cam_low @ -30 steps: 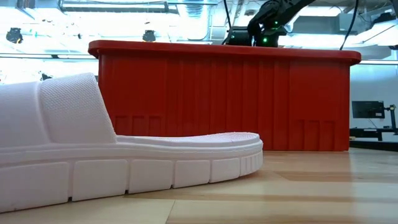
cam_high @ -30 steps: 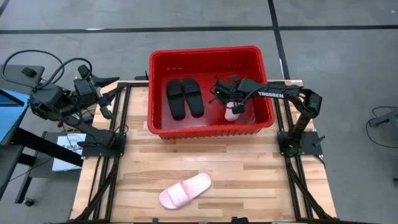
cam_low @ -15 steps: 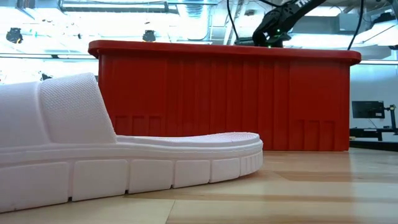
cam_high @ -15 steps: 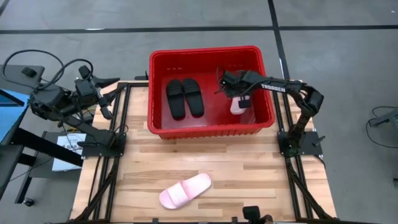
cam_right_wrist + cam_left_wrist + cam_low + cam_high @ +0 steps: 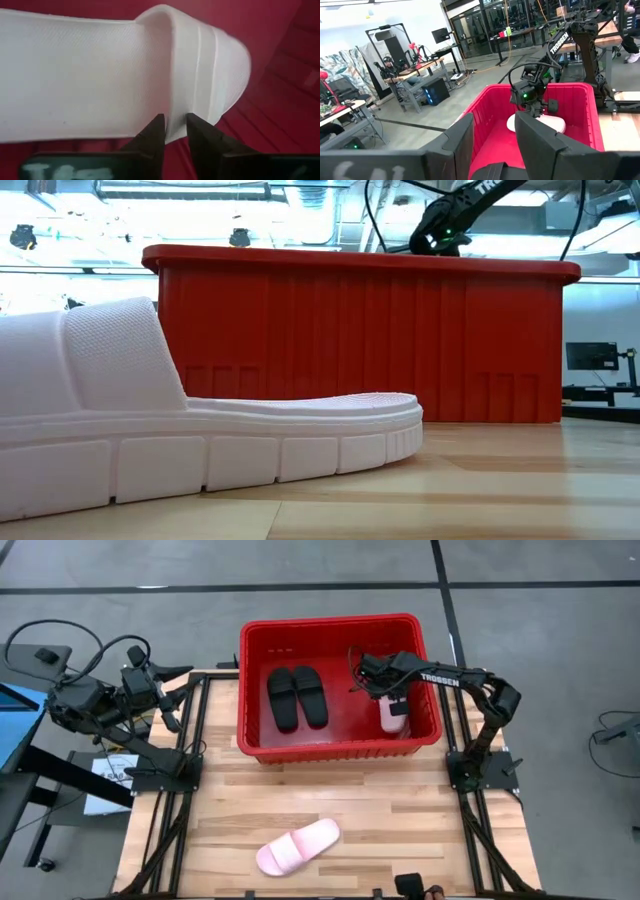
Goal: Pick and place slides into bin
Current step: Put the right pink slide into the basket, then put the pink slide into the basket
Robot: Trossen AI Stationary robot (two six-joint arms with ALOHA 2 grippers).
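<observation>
The right gripper (image 5: 172, 131) opens its two fingers, letting go of the edge of a pink slide (image 5: 115, 75), inside the red bin (image 5: 262, 750) on its right side. Two black slides (image 5: 297, 697) lie side by side in the bin's left half. Another pink slide (image 5: 297, 846) sits on the table (image 5: 420, 830) in front — well apart. The left gripper (image 5: 492, 145) waits off the table's left edge, fingers spread and empty.

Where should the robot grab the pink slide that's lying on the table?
Probably by the wide strap of the pink slide, coming straight down from above. The strap arches up over the sole, leaving an opening where one finger could slip under while the other presses on top. The slide lies flat with bare table around it, and the sole looks thick and wide, likely harder to pinch.
</observation>
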